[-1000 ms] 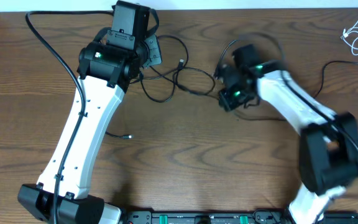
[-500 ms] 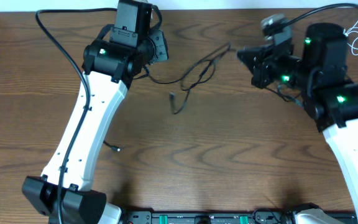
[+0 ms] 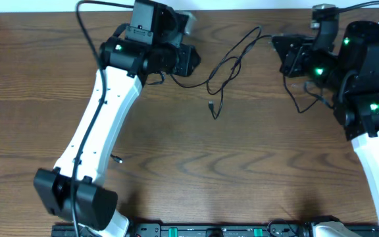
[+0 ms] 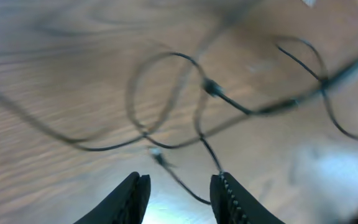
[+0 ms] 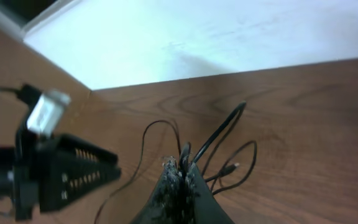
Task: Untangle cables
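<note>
Right, the black cables are running in loose loops between the two arms over the desk, with one plug trailing at the lowest point. My right gripper is pinching a bunch of strands, pressed together on them. My left gripper is standing spread, with a strand crossing just ahead of it. These cords are looking light, limp and slippery, so I am judging a hold beside the crossing safer than one at the plug.
</note>
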Action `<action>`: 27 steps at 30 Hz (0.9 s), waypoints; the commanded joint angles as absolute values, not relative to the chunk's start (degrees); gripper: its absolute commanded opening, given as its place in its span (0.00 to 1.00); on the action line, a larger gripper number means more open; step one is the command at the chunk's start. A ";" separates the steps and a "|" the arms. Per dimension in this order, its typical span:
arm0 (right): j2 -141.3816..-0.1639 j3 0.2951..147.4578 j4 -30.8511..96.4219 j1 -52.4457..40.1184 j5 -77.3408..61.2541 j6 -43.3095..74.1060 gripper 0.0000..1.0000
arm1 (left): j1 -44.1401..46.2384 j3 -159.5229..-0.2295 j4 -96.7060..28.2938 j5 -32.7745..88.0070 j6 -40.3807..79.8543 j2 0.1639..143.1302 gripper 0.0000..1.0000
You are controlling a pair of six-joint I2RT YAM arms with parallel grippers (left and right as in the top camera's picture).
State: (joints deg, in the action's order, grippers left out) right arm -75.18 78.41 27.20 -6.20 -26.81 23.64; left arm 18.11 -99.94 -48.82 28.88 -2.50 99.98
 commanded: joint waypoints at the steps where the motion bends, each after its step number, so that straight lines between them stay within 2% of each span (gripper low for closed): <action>1: -75.02 79.57 27.05 -2.57 -32.88 25.93 0.01 | 17.98 -97.56 -48.95 40.32 -12.25 102.52 0.38; 4: -75.02 79.83 27.05 -0.71 -35.64 25.91 0.01 | 18.15 -95.81 -47.68 43.00 -13.30 103.53 0.39; 11: -75.02 79.83 27.38 -0.36 -36.64 25.65 0.01 | 23.00 -89.27 -33.76 46.48 -11.27 103.63 0.47; 13: -75.02 79.83 27.64 -0.36 -36.86 25.61 0.01 | 24.80 -87.11 -27.83 44.82 -8.23 103.88 0.49; 21: -75.02 79.83 27.70 -0.38 -38.15 25.19 0.01 | 29.93 -85.54 -16.88 41.91 -7.64 108.92 0.51; 27: -75.02 79.83 28.16 -0.36 -39.83 24.58 0.01 | 30.55 -85.54 -8.69 39.16 -4.03 115.33 0.52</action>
State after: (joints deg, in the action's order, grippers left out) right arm -75.31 78.43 28.05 -0.64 -37.98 25.19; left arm 30.76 -85.71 -10.92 41.04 -6.70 113.19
